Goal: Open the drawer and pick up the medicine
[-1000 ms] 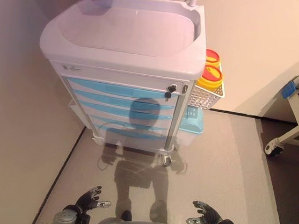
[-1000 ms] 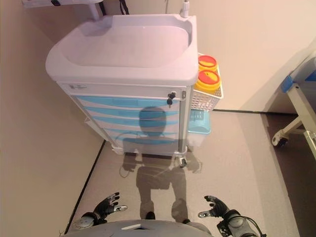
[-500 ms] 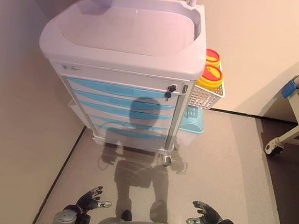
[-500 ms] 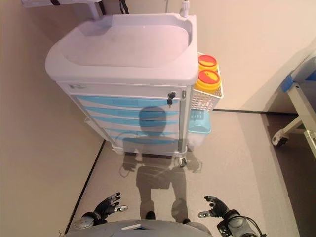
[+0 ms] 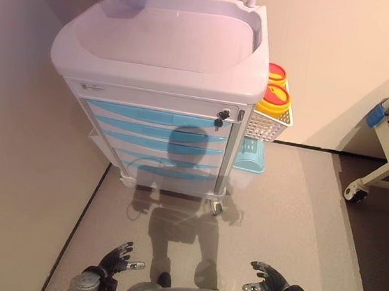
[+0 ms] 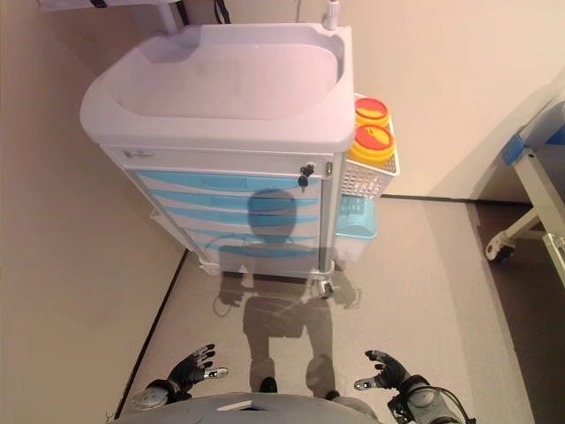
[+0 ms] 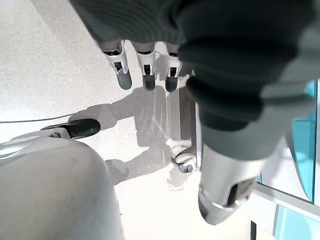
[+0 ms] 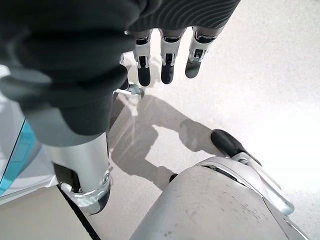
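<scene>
Drawers: blue-fronted drawers of white plastic cart [image 5: 160,129], all closed.
Robot hands: left robot hand [image 5: 117,257], right robot hand [image 5: 267,276] spread, empty, well short, awaiting approach.

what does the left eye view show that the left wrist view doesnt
Only the left eye view shows the whole medical cart, its blue drawers all closed, the yellow containers in its side basket, and the right robot hand, open and low. Only the left wrist view shows the left robot hand up close, fingers straight, holding nothing. Both show the floor and a corner of the blue drawers.
</scene>
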